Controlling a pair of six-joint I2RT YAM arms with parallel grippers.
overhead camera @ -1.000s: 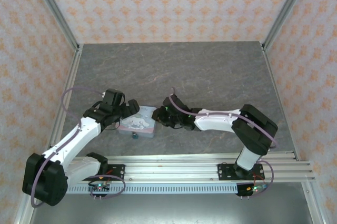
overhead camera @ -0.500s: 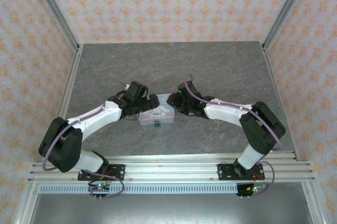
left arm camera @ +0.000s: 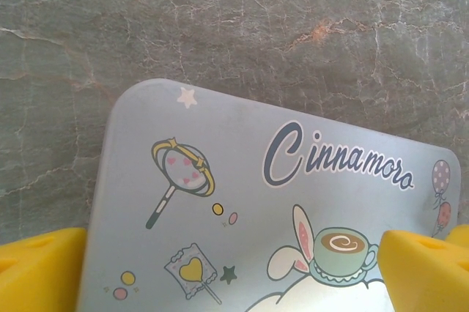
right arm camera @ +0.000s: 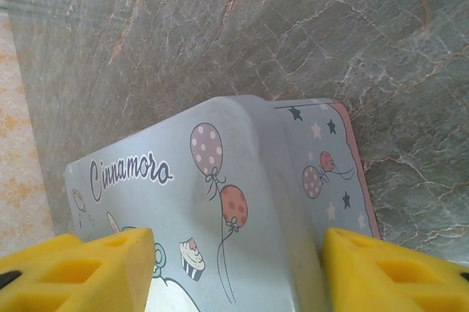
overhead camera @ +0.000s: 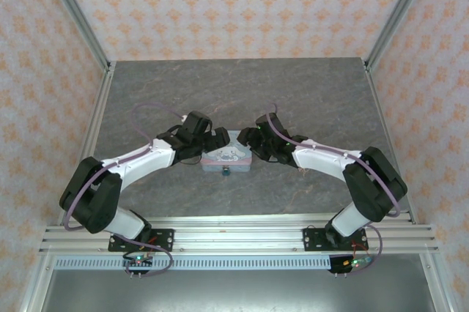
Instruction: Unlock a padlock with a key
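Tin box (overhead camera: 226, 158) shifted right — both arms followed.

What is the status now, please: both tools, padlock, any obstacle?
Left tool and right tool open, straddling the tin box from either side. Padlock at tin's near edge, untouched. Nothing in the way.

— Item one, the surface under my arms?
— Table (overhead camera: 308, 92): grey marbled stone look, pale and rust veins, metal rails along its edges.
— Lying on it?
— One pastel tin box (overhead camera: 226, 158), cartoon print, lettered "Cinnamoro", near the middle.
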